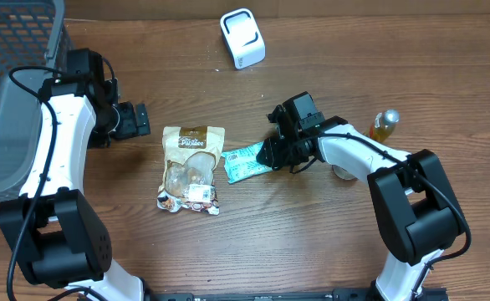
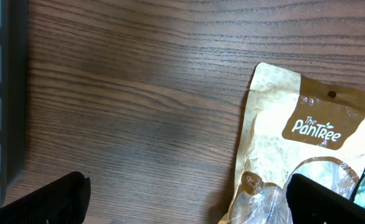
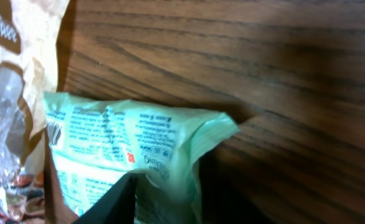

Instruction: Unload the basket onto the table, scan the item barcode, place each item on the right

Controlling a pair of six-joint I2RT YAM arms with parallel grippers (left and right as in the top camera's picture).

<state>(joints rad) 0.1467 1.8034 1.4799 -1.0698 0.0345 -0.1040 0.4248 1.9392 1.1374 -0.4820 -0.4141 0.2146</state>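
Observation:
A pale green snack packet [image 1: 245, 162] lies on the wooden table, its left end overlapping a beige Pantree pouch [image 1: 191, 167]. My right gripper [image 1: 272, 154] is at the packet's right end. In the right wrist view the green packet [image 3: 126, 140] is bunched up between the fingers of the right gripper [image 3: 176, 196], which is partly open. My left gripper [image 1: 138, 122] hovers left of the pouch, wide open and empty. In the left wrist view the pouch [image 2: 294, 118] reaches under the right finger [image 2: 332, 202]. A white scanner [image 1: 242, 38] stands at the back.
A grey mesh basket [image 1: 11, 92] occupies the far left edge. A small bottle with amber liquid [image 1: 385, 125] stands behind the right arm, beside a small round object partly hidden under the arm.

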